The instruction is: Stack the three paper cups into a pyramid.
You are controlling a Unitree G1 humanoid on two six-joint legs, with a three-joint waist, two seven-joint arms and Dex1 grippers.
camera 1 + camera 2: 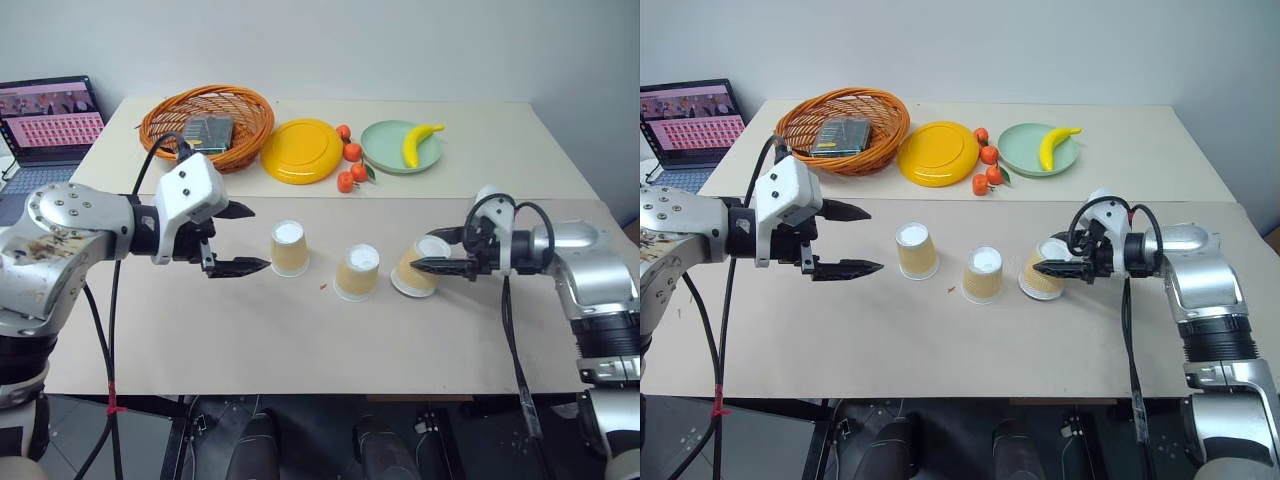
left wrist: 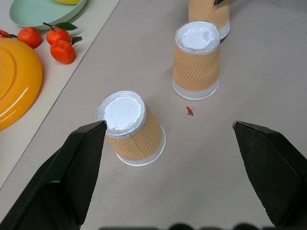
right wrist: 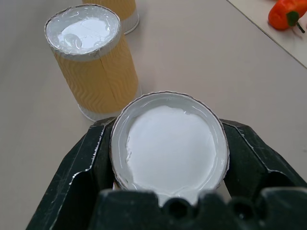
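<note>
Three ribbed tan paper cups (image 1: 358,272), all inverted, white bases up. Right gripper (image 3: 168,158) pinches one, apparently tilted; left gripper (image 2: 182,167) spread.

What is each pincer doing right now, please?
Left pincer: open, holding nothing, beside the left cup.
Right pincer: closed on the right cup, which is tilted.

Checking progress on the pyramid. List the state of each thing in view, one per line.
Left paper cup: upside down, standing free on the table.
Middle paper cup: upside down, standing free.
Right paper cup: upside down, tilted, clamped.
Right gripper: shut on the right paper cup.
Left gripper: open, beside the left paper cup.
Banana: lying on the green plate.
Yellow plate: empty.
Laptop: open, screen lit.
</note>
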